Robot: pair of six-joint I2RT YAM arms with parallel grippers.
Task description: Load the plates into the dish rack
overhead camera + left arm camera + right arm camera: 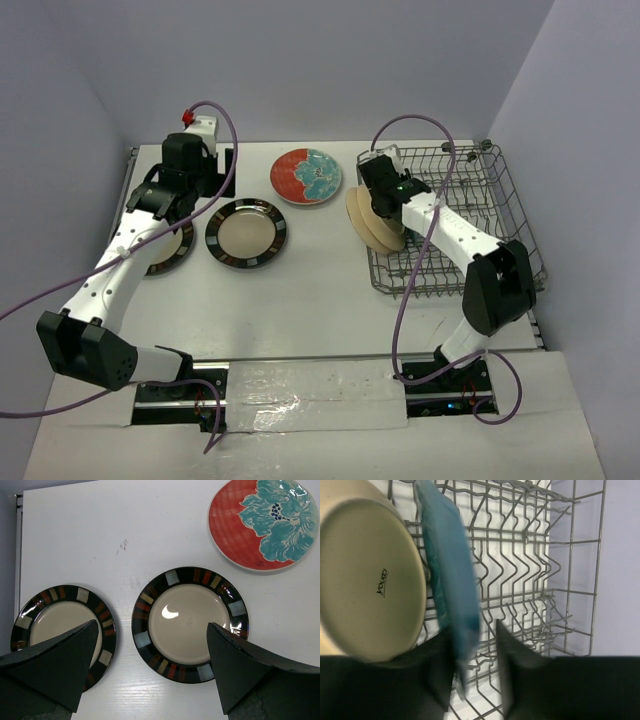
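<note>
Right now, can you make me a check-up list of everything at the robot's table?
Surface: white table, with a few small scuff marks.
Job's things: red plate and two striped-rim plates lie flat on the table. Two beige plates stand on edge in the dish rack; a teal plate is at the right gripper.
Clutter: nothing seen.
Grippers: left gripper is open above the striped-rim plates. Right gripper has the teal plate between its fingers, with a gap on one side; grip unclear.
Cables: purple cables loop off both arms, the right one over the rack.
Surroundings: plain lavender walls.
</note>
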